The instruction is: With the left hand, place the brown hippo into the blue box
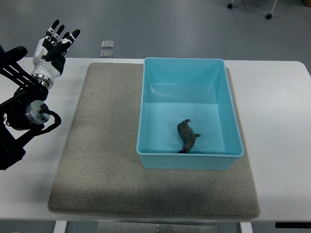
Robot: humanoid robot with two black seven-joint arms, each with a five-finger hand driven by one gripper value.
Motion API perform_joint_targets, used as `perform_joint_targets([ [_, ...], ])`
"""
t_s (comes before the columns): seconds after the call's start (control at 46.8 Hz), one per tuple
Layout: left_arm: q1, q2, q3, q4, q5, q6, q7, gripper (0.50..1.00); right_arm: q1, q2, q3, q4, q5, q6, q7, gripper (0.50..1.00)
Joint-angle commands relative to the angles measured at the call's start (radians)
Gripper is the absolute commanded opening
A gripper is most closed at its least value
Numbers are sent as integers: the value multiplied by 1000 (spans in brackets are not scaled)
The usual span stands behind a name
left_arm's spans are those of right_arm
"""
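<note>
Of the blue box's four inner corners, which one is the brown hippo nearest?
The brown plastic hippo lies nearest the front right corner of the blue plastic box, close to the front wall and far from both back corners.

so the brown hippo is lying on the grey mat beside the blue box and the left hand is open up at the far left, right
Not quite. The top view shows the brown hippo lying inside the blue box, near its front wall, not on the grey mat. The left hand is indeed open at the far left.
</note>
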Motion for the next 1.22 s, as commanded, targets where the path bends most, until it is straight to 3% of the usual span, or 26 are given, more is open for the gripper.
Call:
perform_joint_targets([
  [0.0, 0, 0, 0, 36, -8, -52, 2, 994, 0, 0, 0, 0, 0, 0, 0, 936],
  [0.15, 0, -1, 0, 95, -20, -142, 3, 994, 0, 0, 0, 0, 0, 0, 0, 936],
  [0.428, 25, -4, 2, 164, -28, -222, 3, 994, 0, 0, 0, 0, 0, 0, 0, 936],
  [0.663, 48, -50, 3, 167, -26, -228, 3, 994, 0, 0, 0, 0, 0, 0, 0, 936],
  [1.198, 31, -52, -1, 164, -24, -231, 3, 994, -3, 0, -5, 17, -6, 11, -5, 936],
])
